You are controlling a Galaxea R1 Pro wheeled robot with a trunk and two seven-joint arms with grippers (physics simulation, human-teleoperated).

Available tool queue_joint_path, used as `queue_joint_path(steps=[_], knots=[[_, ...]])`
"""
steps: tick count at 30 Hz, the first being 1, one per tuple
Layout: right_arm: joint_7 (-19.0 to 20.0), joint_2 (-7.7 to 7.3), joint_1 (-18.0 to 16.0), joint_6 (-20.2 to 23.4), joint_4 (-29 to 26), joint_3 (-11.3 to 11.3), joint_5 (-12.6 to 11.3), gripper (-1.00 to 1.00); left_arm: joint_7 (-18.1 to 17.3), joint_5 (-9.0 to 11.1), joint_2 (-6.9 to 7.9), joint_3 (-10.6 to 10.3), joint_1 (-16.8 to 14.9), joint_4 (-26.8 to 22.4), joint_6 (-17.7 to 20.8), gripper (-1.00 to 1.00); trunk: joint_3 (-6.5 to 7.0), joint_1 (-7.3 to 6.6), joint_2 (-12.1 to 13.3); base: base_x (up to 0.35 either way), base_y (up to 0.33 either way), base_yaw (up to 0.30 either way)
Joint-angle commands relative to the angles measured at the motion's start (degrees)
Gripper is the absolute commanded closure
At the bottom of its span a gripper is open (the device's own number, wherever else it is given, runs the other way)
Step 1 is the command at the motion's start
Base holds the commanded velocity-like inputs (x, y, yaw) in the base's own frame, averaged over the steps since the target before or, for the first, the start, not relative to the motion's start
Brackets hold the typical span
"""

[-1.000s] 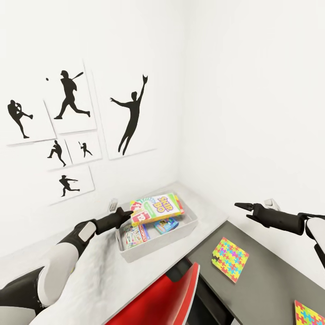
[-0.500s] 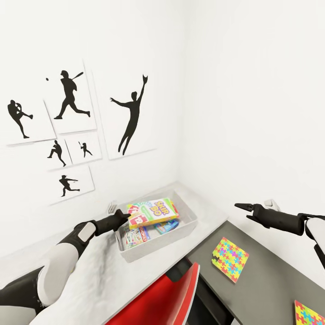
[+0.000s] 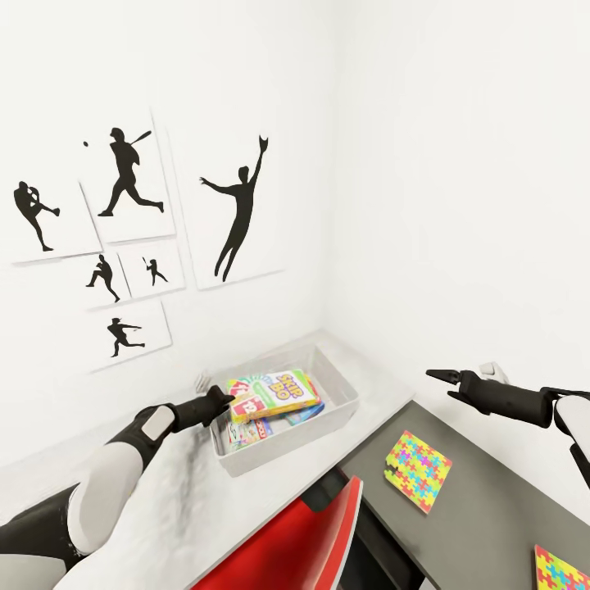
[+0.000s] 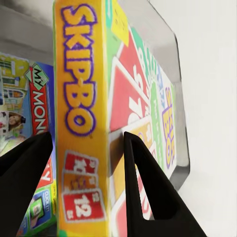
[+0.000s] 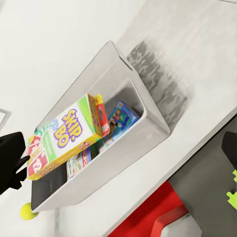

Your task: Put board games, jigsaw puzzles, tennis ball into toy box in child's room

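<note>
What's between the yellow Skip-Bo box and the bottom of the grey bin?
The long yellow Skip-Bo box, held in the left gripper, sits over a white Monopoly box and a small blue box already in the grey bin; it would rest on them.

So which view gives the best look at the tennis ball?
The right wrist view: the tennis ball sits in plain sight on the white table just outside the toy box. In the head view it cannot be made out; the left wrist view looks at the Skip-Bo box.

I am facing a white-walled corner, black silhouette pictures [image 3: 123,238] hanging left, red chair [image 3: 295,541] sitting near.
</note>
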Motion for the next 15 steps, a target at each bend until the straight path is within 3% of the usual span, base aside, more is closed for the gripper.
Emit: queue_joint_path(steps=[1,15], knots=[[0.60,0.00,-0.06,0.26,0.01,-0.08,0.60,-1.00,0.11,0.36,0.00,0.44,-0.08,0.44,0.43,1.00,-0.13,0.04,-0.14,0.000,0.000,0.000],[0.60,0.09,-0.07,0.26,0.01,-0.09,0.51,-1.00,0.38,0.36,0.00,0.43,-0.06,1.37,0.39,1.00,-0.13,0.04,-0.14,0.000,0.000,0.000]])
